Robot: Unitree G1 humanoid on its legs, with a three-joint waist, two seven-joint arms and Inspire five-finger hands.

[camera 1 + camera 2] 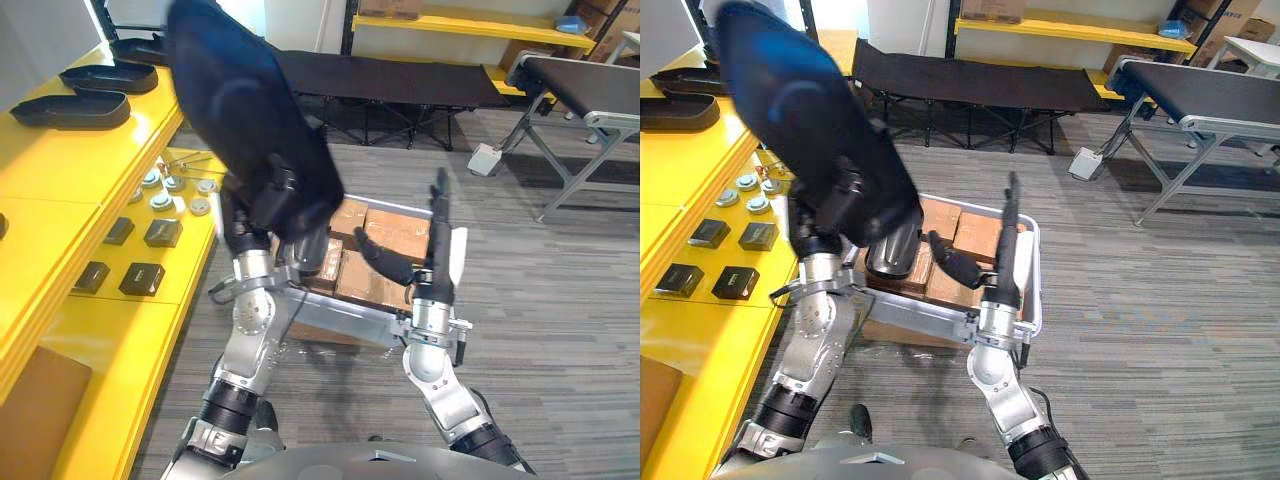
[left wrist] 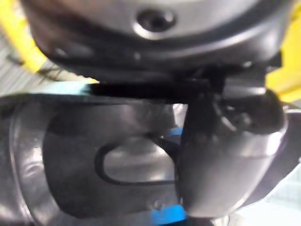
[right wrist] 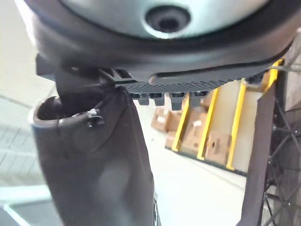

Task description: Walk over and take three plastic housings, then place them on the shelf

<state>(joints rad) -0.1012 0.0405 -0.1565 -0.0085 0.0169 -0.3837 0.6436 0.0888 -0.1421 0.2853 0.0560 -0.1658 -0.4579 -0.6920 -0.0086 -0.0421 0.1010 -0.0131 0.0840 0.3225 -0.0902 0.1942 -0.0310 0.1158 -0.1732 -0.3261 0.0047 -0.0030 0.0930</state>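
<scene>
The left hand (image 1: 300, 235) is raised near the middle of the head view, its fingers and thumb curled round the lower end of a large dark plastic housing (image 1: 245, 110). The housing slants up toward 11 o'clock, with its top edge in the air, clear of the yellow shelf (image 1: 60, 170). In the left wrist view the thumb (image 2: 225, 160) lies across the housing's glossy inner face.

The right hand (image 1: 437, 262) stands at 4 o'clock from the left one. Its fingers are straight and pointing up and its thumb is spread toward the left hand — it is open and holds nothing.

The shelf fills the 9 o'clock side, and its front edge runs just beside the left arm. On its upper level, at 10 o'clock, three other housings (image 1: 70, 108) lie in a row, with bare yellow surface nearer than them. The lower level carries small black boxes (image 1: 162, 232) and round white fittings (image 1: 160, 200).

Directly below and beyond the hands sits a grey bin (image 1: 340, 318) of cardboard boxes (image 1: 395, 235). At 12 o'clock there is a black cot (image 1: 400, 85), and at 2 o'clock a grey-framed belt table (image 1: 585, 80). Grey floor (image 1: 540, 330) lies open from 3 to 5 o'clock — the widest free room.
</scene>
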